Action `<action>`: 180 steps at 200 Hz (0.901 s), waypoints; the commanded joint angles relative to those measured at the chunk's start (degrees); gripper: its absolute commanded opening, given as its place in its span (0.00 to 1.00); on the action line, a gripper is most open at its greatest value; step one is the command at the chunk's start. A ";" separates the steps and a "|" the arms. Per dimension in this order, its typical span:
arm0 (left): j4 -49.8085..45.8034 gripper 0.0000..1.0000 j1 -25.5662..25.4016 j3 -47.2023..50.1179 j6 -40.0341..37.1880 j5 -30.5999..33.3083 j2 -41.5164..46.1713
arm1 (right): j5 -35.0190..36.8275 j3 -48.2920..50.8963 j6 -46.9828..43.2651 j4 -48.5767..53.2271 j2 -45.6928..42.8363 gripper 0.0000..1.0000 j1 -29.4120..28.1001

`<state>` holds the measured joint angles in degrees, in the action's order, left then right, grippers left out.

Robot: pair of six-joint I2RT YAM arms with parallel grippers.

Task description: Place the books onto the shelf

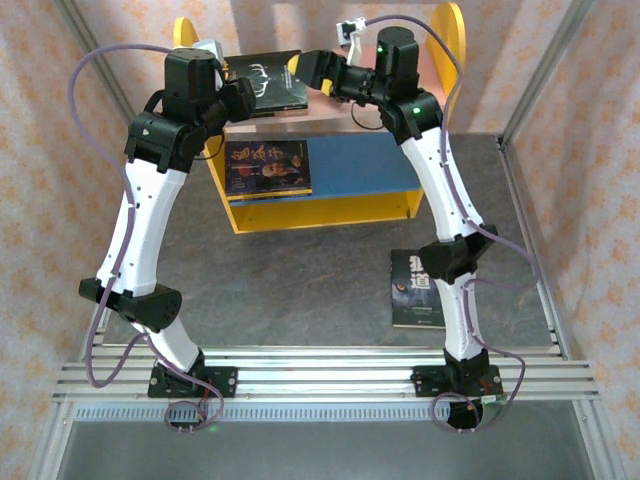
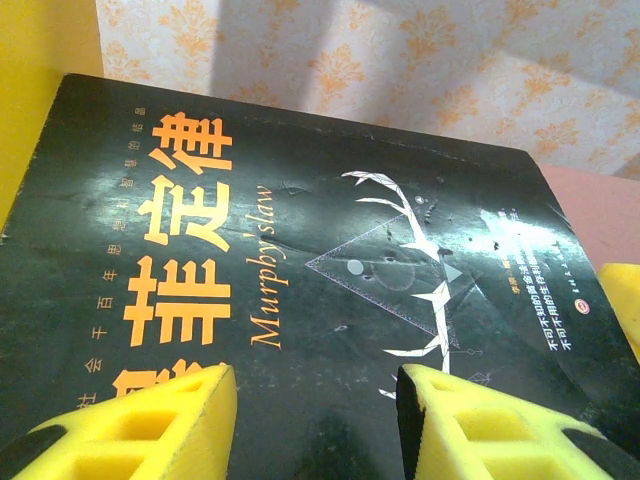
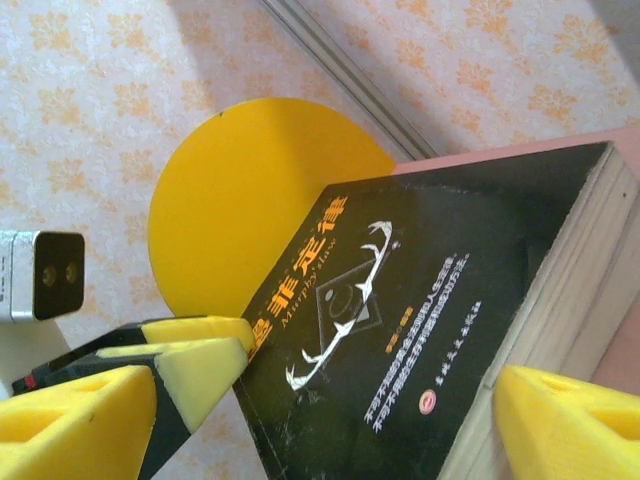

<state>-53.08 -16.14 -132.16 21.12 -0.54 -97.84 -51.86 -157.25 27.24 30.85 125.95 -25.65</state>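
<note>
A black book with orange characters and a white antler drawing lies on the pink upper board of the shelf. My left gripper is at its left edge, half open, with just the flat cover behind the gap between its fingers. My right gripper stands wide open astride the book's right corner, not squeezing it. A second dark book lies on the blue lower board. A third book lies flat on the table by the right arm.
The shelf's yellow round-topped side panels flank the upper board. Patterned walls and metal frame posts close in the back and sides. An aluminium rail carries both arm bases at the near edge.
</note>
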 commanded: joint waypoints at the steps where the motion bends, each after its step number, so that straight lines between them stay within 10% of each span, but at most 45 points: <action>1: 0.07 0.45 -0.36 0.86 0.16 2.27 -0.06 | 1.23 3.27 -4.43 8.74 -3.16 0.87 0.08; 180: -1.40 0.45 -0.21 -4.32 -1.88 4.00 -3.89 | 2.27 16.74 -12.68 10.62 -11.05 0.83 -4.32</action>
<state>-53.21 -16.14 -134.98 20.51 2.22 -100.31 -49.71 -141.58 14.48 35.66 114.04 -28.91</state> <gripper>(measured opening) 0.454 0.833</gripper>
